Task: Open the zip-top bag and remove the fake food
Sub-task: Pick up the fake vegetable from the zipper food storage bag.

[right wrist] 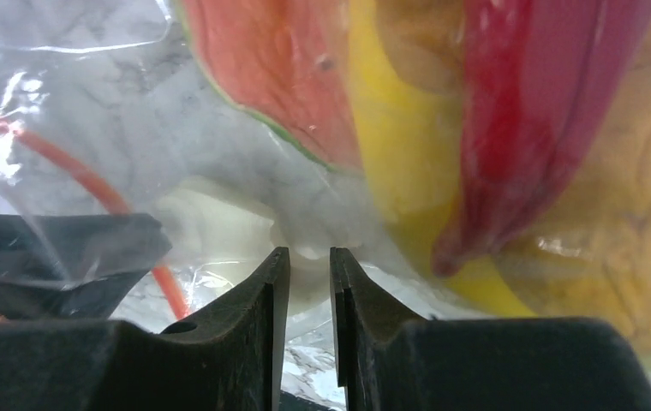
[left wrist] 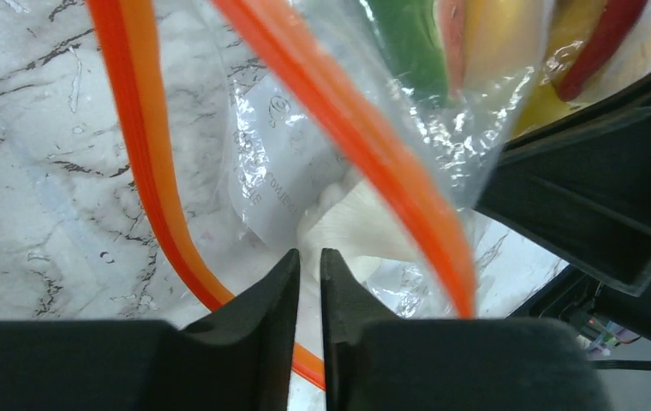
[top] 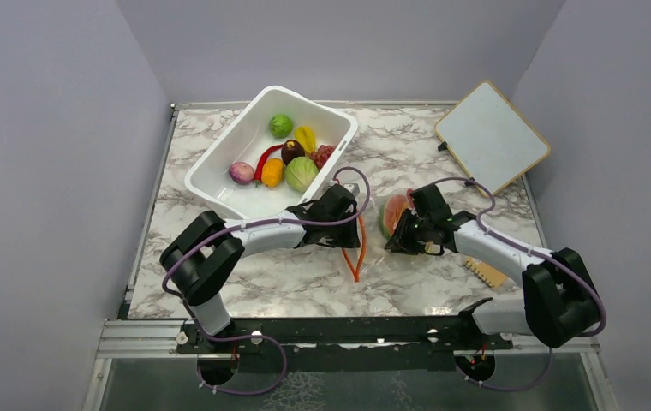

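The zip-top bag (top: 375, 255) lies on the marble between my two grippers, its orange zip strip (top: 357, 250) spread into a loop, so the mouth is parted. A watermelon slice (top: 391, 214) shows at its far side. My left gripper (top: 349, 226) sits at the strip (left wrist: 146, 154); its jaws (left wrist: 309, 257) stand a thin slit apart with nothing clearly pinched. My right gripper (top: 396, 240) presses into the bag, with its jaws (right wrist: 309, 255) narrowed on film and a white piece (right wrist: 219, 223). Watermelon (right wrist: 279, 77), a banana (right wrist: 399, 128), a red piece (right wrist: 528, 111) and an orange (right wrist: 613, 214) show through the plastic.
A white tub (top: 219, 163) with green, purple, yellow and orange toy produce stands at the back left, close behind the left arm. A white board with a wooden rim (top: 492, 137) leans at the back right. A tan ridged piece (top: 485, 272) lies by the right arm.
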